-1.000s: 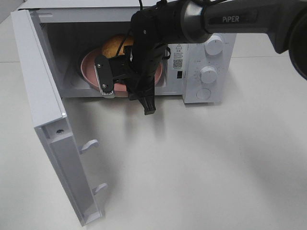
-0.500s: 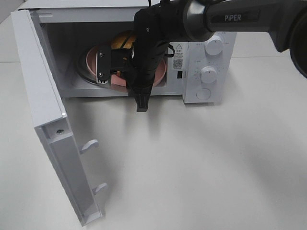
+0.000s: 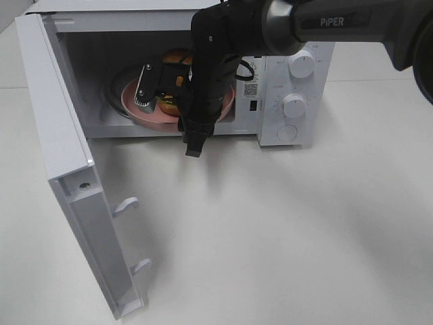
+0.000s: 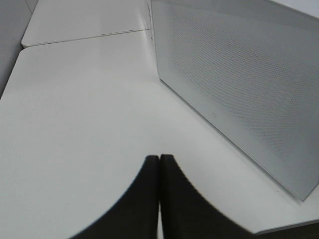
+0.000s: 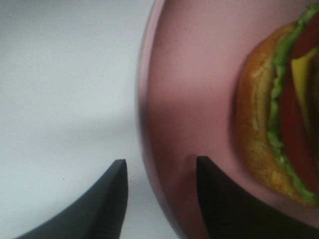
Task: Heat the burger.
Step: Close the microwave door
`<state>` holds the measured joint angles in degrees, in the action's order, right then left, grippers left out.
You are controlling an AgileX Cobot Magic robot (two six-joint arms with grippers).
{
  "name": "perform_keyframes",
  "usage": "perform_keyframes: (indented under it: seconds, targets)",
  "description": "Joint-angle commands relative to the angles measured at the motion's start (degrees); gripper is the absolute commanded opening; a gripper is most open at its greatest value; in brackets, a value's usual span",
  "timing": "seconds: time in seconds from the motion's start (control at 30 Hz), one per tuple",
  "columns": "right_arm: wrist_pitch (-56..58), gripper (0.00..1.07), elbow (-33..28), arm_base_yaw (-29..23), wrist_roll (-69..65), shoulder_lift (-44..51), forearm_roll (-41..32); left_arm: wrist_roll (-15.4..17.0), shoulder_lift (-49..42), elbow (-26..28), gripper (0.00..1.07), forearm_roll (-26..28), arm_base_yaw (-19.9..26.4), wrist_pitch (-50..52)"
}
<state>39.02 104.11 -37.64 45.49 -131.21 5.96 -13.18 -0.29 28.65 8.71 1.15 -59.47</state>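
Note:
The burger (image 3: 173, 57) lies on a pink plate (image 3: 134, 108) inside the open white microwave (image 3: 298, 74); the right arm hides most of it. In the right wrist view the burger (image 5: 279, 124) shows bun, lettuce, tomato and cheese on the plate (image 5: 194, 74). My right gripper (image 3: 190, 128) reaches into the oven cavity. Its jaws (image 5: 159, 199) stand apart astride the plate's rim, one finger over the plate and one outside it. My left gripper (image 4: 159, 199) is shut and empty over the bare table beside the microwave's perforated side; it is out of the exterior view.
The microwave door (image 3: 61, 142) is swung wide open toward the front left, with its latch hooks (image 3: 127, 204) sticking out. Two knobs and a button (image 3: 293, 105) are on the right panel. The white table (image 3: 284, 237) spreads in front.
The right gripper has turned and let the plate with the burger settle from a tilt to lie flat. Its jaws now stand apart at the rim.

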Motion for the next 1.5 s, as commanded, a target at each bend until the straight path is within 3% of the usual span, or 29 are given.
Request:
perform_keyframes:
  seconds: [0.03,0.07,0.13,0.33,0.77,1.3,1.5]
  targets:
    - [0.7,0.55,0.5,0.3,-5.2,1.6,-0.7,0.2,-1.2,-0.1,0.00,0.2,-0.3,0.0]
    - [0.7,0.55,0.5,0.3,-5.2,1.6,-0.7,0.2,-1.2,-0.1,0.00,0.2,-0.3,0.0]
    - [1.9,0.71,0.5,0.3,-14.1,3.0,-0.7,0.2,-1.2,-0.1,0.00,0.2,-0.3,0.0]
    - [4.4,0.80,0.5,0.3,-23.3,4.7,-1.0,0.2,-1.2,-0.1,0.00,0.2,-0.3,0.0]
    - [14.8,0.76,0.5,0.3,-38.5,6.8,-9.1,0.2,-1.2,-0.1,0.00,0.2,-0.3,0.0]
    - [32.5,0.76,0.2,0.5,-44.4,9.6,-7.4,0.2,-1.2,-0.1,0.00,0.2,-0.3,0.0]
    - [32.5,0.76,-4.1,0.5,-47.0,12.8,-4.9,0.2,-1.2,-0.1,0.00,0.2,-0.3,0.0]
